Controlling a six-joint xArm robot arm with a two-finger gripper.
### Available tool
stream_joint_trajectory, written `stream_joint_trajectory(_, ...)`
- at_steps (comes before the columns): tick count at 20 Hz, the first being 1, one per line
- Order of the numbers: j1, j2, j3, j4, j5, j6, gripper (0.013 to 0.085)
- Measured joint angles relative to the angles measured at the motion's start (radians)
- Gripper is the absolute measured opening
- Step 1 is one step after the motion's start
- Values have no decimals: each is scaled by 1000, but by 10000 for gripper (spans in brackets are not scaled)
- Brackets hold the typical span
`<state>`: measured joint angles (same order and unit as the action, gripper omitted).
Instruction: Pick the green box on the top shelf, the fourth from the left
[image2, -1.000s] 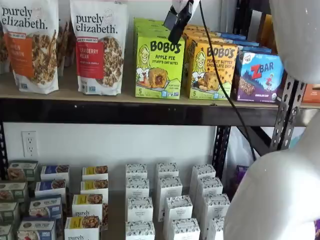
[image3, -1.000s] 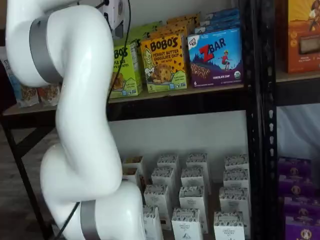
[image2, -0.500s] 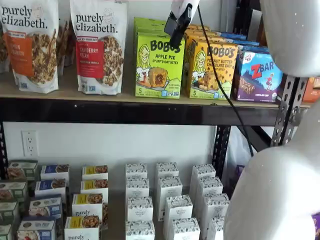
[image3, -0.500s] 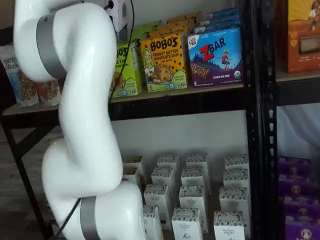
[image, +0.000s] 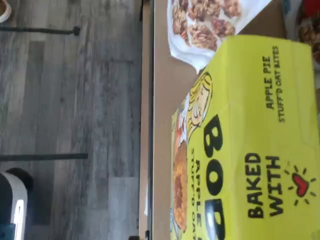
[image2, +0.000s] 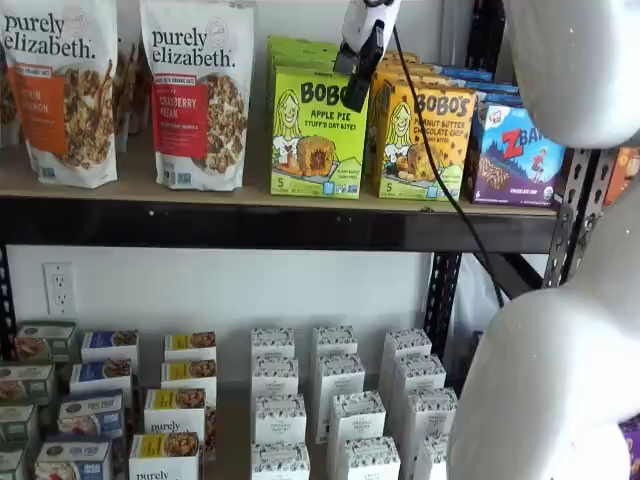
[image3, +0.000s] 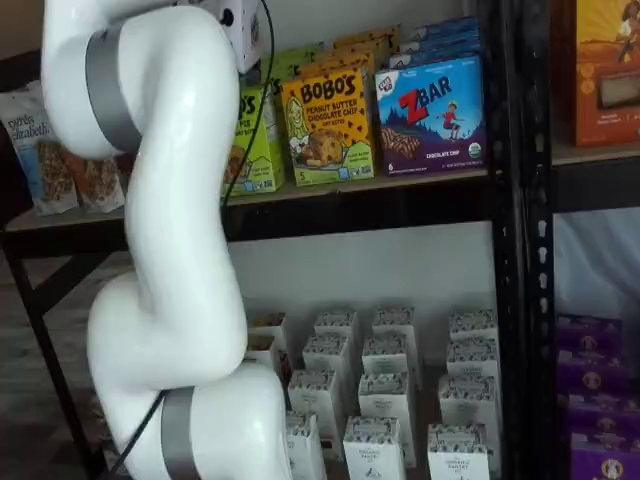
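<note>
Overhead, the hand (image2: 357, 80) hangs tilted before the green box (image2: 316, 132), its fingers closed together.

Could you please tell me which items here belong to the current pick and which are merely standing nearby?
Belongs to the job:
- lime-green Bobo's Apple Pie carton
- tan top shelf board
- gripper

Just nearby:
- yellow-orange Bobo's Peanut Butter carton
- blue ZBar box
- cranberry granola pouch
</note>
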<state>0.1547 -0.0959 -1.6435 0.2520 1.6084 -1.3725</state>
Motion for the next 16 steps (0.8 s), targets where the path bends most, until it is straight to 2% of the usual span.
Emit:
stream_joint_trajectory(7, 16, 13, -6, -27, 16, 11, 850)
stream_joint_trajectory(16, 41, 6, 21, -49, -13, 29, 850)
